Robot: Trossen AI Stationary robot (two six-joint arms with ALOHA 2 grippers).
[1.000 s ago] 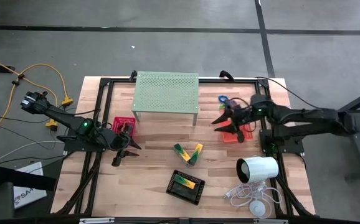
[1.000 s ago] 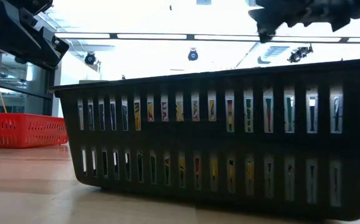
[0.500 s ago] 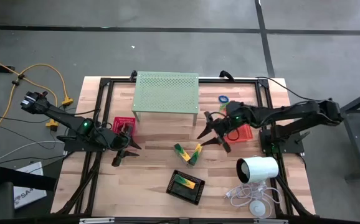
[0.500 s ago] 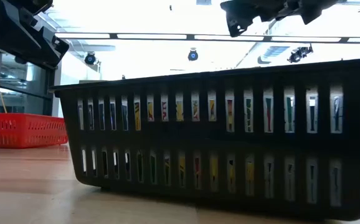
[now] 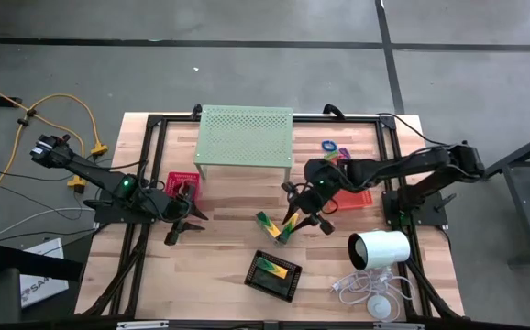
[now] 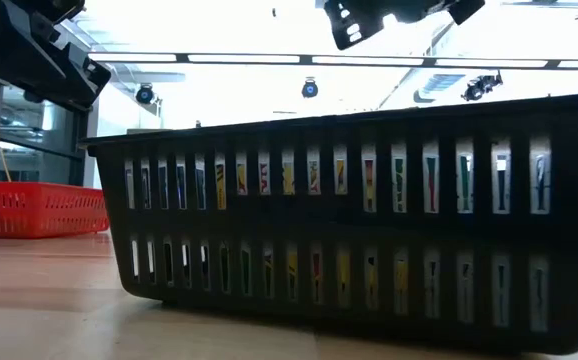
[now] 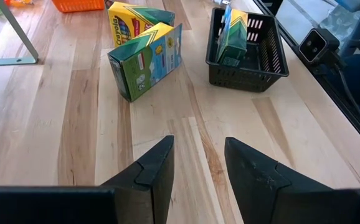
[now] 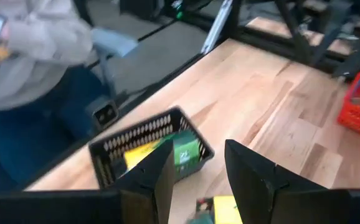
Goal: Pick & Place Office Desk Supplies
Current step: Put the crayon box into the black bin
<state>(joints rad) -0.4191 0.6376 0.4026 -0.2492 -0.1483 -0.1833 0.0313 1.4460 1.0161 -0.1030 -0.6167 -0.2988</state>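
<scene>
Two yellow-and-green crayon boxes lean together on the middle of the table. A third box lies in the black mesh tray near the front edge. My right gripper hangs open just above and to the right of the two boxes, touching nothing. My left gripper waits open at the table's left, beside the red tray. An orange tray sits under my right arm. Small rings lie at the far right.
A pale green perforated stand takes up the far middle. A white cylinder with its white cable lies at the near right. Bare wood lies between the left gripper and the crayon boxes. A person sits beyond the table's near edge.
My right gripper has swung from above the orange tray toward the table's left and slightly nearer, ending over the two crayon boxes, and it has rolled about its own axis on the way. The left arm and all the objects have stayed put.
</scene>
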